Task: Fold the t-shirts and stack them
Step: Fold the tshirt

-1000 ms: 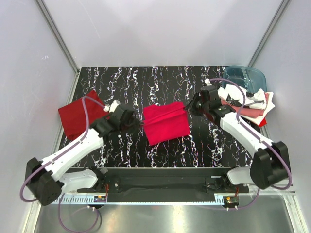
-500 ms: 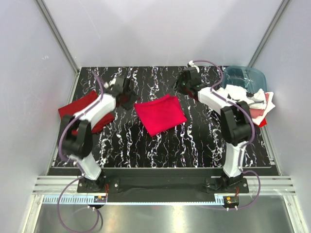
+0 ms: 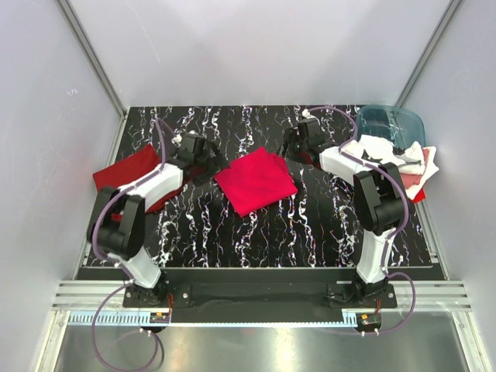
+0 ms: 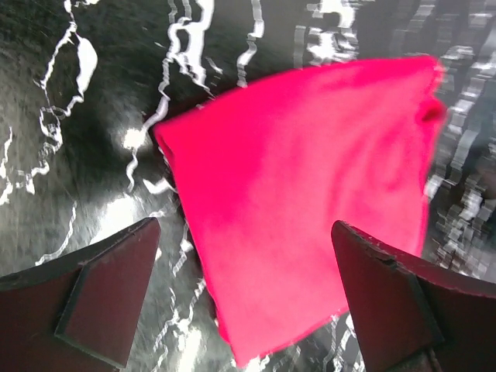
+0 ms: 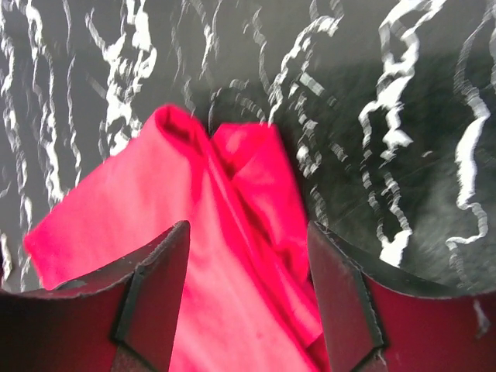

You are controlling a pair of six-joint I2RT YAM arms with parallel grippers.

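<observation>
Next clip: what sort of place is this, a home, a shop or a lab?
Most likely a lab test cell: plain white walls box in a black marbled table, a left arm and right arm are bolted at its near edge, and a crimson t-shirt lies folded between them.

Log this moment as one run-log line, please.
crimson t-shirt: folded, flat, centre | left gripper: open, empty | right gripper: open, empty | darker red t-shirt: left edge

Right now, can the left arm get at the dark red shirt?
Probably yes: the dark red shirt lies bare beside that arm, whose pincer is open and empty.
</observation>
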